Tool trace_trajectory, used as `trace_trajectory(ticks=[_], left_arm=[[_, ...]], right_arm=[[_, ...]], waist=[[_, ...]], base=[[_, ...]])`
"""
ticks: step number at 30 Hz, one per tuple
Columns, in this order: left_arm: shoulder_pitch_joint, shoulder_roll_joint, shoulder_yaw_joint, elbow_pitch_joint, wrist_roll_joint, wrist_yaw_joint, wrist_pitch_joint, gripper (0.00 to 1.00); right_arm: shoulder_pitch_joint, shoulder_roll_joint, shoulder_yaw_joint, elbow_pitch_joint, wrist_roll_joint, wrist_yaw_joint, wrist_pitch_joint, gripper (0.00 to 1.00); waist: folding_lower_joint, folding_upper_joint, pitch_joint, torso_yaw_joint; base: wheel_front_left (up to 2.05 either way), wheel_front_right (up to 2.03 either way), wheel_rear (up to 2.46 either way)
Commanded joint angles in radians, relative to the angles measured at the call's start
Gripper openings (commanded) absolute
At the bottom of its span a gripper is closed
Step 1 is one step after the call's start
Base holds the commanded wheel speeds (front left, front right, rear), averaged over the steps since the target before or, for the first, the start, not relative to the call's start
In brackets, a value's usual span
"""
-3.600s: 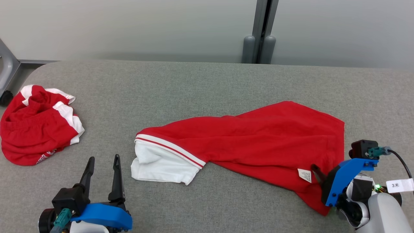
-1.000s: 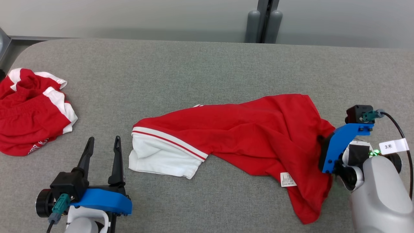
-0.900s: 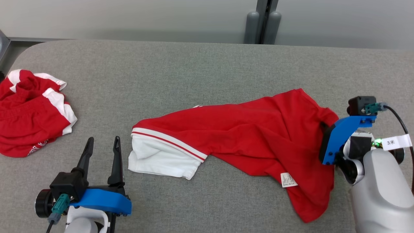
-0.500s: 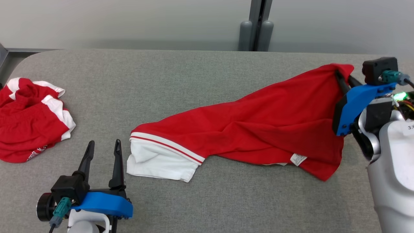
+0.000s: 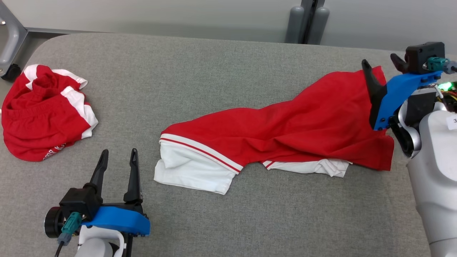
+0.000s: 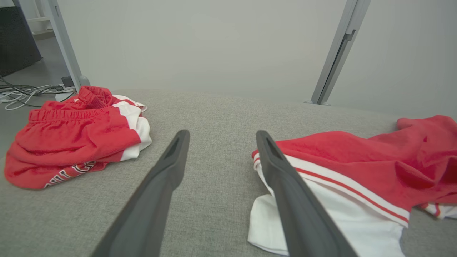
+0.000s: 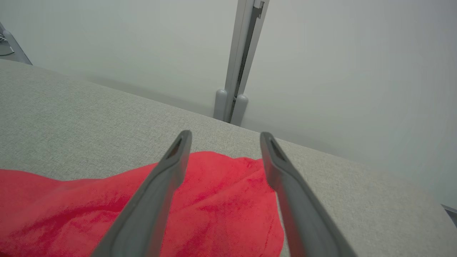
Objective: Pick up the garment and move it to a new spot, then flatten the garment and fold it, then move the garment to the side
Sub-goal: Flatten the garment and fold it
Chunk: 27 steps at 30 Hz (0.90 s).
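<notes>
At the far right end of the bench point(image 5: 214, 67), the right gripper point(image 5: 379, 60) has just let go. Half a sec ago it was clamped on the far right corner of the garment point(image 5: 285, 128) and held it up. Now its fingers stand apart w/ that corner lying on the bench beneath and btwn them, nothing held. The right wrist view agrees: red cloth under the spread fingers, not pinched.

Result of the pull: the garment, red w/ white parts, is drawn out long from bench centre to the right end, vs. the slumped, draped shape a sec back. Its near edge now lies down and the care label is no longer on show. A second white bit w/ red stripe, prob. the other sleeve, peeks out under the near edge. The head cam has also shifted, so some of the apparent slide is the camera.

The left gripper point(image 5: 119, 151), fingers apart and empty, sits as before just left of the white sleeve end, not touching it. The other red-and-white heap point(image 5: 43, 110) at far left is untouched.

Meaning: the move to a new spot looks done. Flattening is under way but not finished, since the middle is twisted and creased w/ white parts tucked under. Prob. the left end needs spreading before any fold.
</notes>
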State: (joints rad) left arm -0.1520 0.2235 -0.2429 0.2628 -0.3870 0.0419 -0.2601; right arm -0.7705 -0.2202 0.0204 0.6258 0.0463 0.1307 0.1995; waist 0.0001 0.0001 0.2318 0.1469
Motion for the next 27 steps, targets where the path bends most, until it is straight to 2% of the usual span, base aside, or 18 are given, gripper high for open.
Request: trace_trajectory(ticks=[1, 4, 8, 11, 20, 23, 27], left_arm=[[-0.010, 0.000, -0.001, 0.002, -0.001, -0.001, -0.005, 1.00], [0.002, -0.001, 0.002, 0.002, -0.002, 0.006, -0.005, 1.00], [0.015, 0.002, 0.005, -0.004, -0.004, 0.010, -0.005, 1.00], [0.021, 0.005, 0.005, -0.008, -0.005, 0.011, -0.005, 1.00], [0.034, 0.010, -0.001, -0.006, -0.010, 0.018, -0.003, 1.00], [0.038, 0.012, 0.003, -0.008, -0.016, 0.020, -0.003, 1.00], [0.040, 0.018, 0.006, -0.013, -0.018, 0.020, -0.003, 1.00]], right_arm=[[0.001, 0.003, -0.001, 0.006, 0.011, 0.000, 0.003, 1.00], [0.038, 0.000, 0.006, 0.005, 0.037, 0.000, 0.016, 1.00], [0.127, 0.000, 0.012, -0.062, 0.075, 0.000, 0.043, 1.00], [0.230, 0.013, -0.010, -0.164, 0.092, 0.000, 0.063, 1.00], [0.650, 0.139, -0.136, -0.512, 0.075, 0.000, 0.095, 1.00], [0.734, 0.162, -0.147, -0.545, 0.090, 0.000, 0.112, 1.00], [0.757, 0.170, -0.134, -0.522, 0.090, 0.000, 0.122, 1.00]], waist=[[-0.0001, -0.0001, -0.003, -0.001], [-0.0001, -0.0001, -0.015, -0.009], [-0.0001, -0.0001, -0.031, -0.026], [-0.0001, -0.0001, -0.041, -0.037], [-0.0001, -0.0001, -0.073, -0.050], [-0.0001, -0.0001, -0.078, -0.060], [-0.0001, -0.0001, -0.080, -0.069]], base=[[0.00, 0.00, 0.00], [0.00, 0.00, 0.00], [0.00, 0.00, 0.00], [0.00, 0.00, 0.00], [0.00, 0.00, 0.00], [0.00, 0.00, 0.00], [0.00, 0.00, 0.00]])
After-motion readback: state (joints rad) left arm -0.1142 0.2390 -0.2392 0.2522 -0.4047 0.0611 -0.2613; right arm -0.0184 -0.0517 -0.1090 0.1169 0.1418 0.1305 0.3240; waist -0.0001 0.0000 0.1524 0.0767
